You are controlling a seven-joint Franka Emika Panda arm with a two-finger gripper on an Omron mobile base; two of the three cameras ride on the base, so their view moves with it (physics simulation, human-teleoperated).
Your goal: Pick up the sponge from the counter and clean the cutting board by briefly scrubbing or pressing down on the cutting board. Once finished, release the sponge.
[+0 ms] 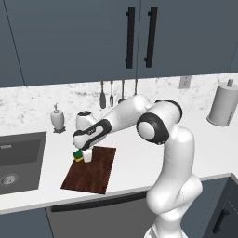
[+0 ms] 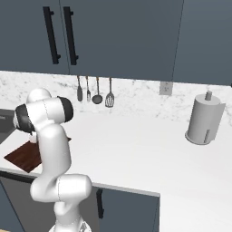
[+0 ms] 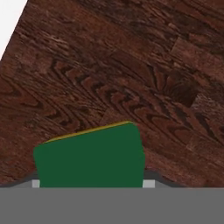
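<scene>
Left base view: one sponge, one cutting board, one claw. The claw is closed on the sponge at the board's far left corner, near the sink; bare white desk lies open to the right.

Right base view: the arm covers most of the board; the desk is open up to one paper towel roll.

Hand view: the sponge, dark green over a thin yellow edge, sits between the fingers above streaky reddish-brown board.
</scene>
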